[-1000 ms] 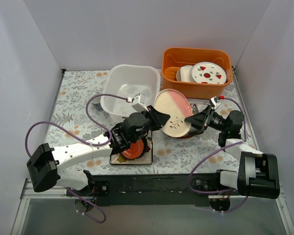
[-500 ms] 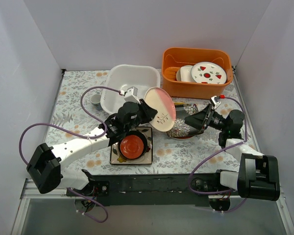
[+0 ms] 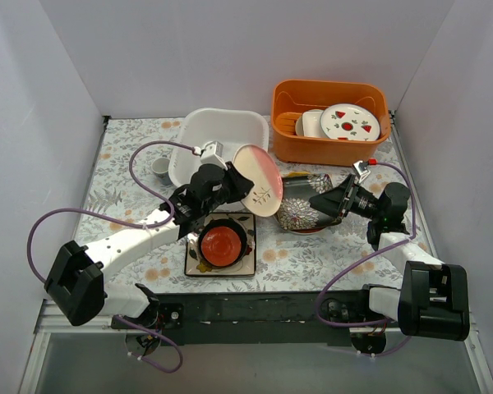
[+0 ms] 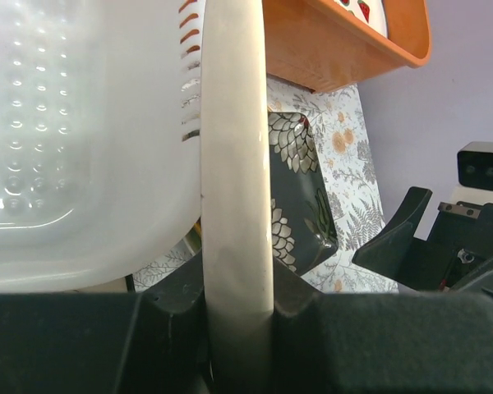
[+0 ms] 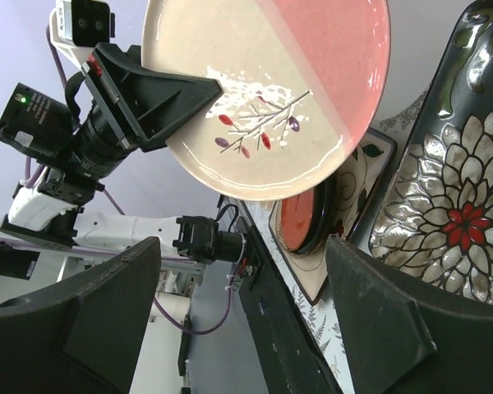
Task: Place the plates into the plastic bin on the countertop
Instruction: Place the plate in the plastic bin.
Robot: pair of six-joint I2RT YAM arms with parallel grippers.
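Observation:
My left gripper (image 3: 235, 182) is shut on the rim of a round cream-and-pink plate (image 3: 258, 180) and holds it on edge just off the right rim of the white plastic bin (image 3: 230, 113). In the left wrist view the plate's edge (image 4: 234, 164) runs up between the jaws, with the bin (image 4: 66, 139) to its left. My right gripper (image 3: 319, 202) is open and holds nothing, above the black square plate with white flowers (image 3: 301, 213). A red round plate (image 3: 223, 244) lies in a dark round one on a white square plate (image 3: 247, 264) on the countertop.
An orange tub (image 3: 329, 89) at the back right holds a white round plate with red fruit marks (image 3: 351, 121). A small cup (image 3: 160, 171) stands left of the bin. The black front edge (image 3: 255, 305) runs between the arm bases.
The right gripper has opened and let go of the cream-and-pink plate. The left arm has carried that plate left and back, up to the bin's right rim.

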